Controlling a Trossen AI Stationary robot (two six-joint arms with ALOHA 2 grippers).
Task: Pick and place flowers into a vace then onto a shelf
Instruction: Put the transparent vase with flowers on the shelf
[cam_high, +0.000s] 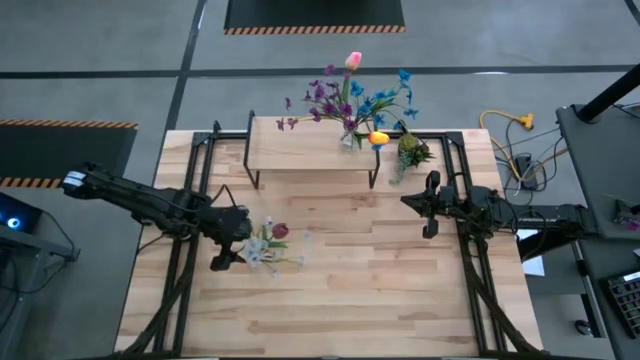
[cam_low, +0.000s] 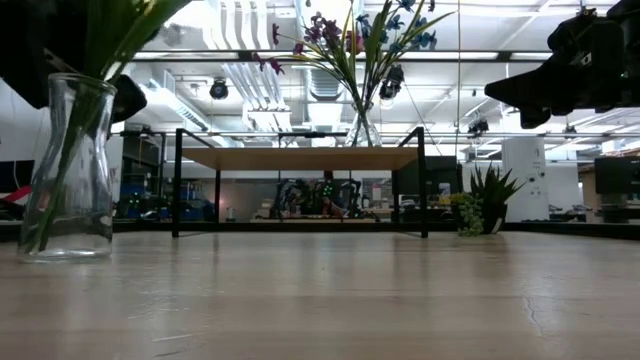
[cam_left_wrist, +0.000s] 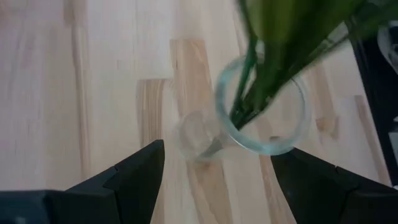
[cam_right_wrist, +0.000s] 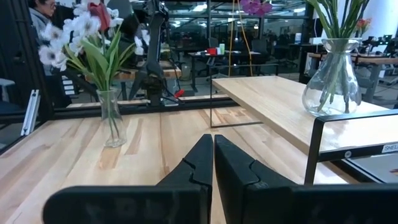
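- We see 1 vase (cam_high: 347, 137) already standing on the shelf (cam_high: 300, 145), near its right end, filled with purple, blue and pink flowers (cam_high: 340, 95). We judge that half of the job done.
- A 2nd vase (cam_high: 262, 247) stands on the desk (cam_high: 350, 290), well in front of the shelf and toward the left. It holds whitish flowers and 1 dark red head (cam_high: 279, 231), with green stems reaching down inside the glass.
- We find no loose flowers lying on the desk, so the filling looks finished to us.
- The left gripper (cam_high: 226, 255) sits just beside the 2nd vase, on its left. In the left wrist view its fingers (cam_left_wrist: 134, 171) stand wide apart, and the vase mouth lies ahead of them, between their lines. We see no contact with the glass.
- The right gripper (cam_high: 428, 207) hovers over the right part of the desk, in front of the shelf's right end, its fingers (cam_right_wrist: 193, 165) pressed together on nothing. It seems to be waiting.
- A small leafy sprig (cam_high: 410, 150) stands just off the shelf's right end, apart from the work.
- What is left, as we judge it: close the left gripper around the 2nd vase, lift it upright, and set it on the bare left part of the shelf.
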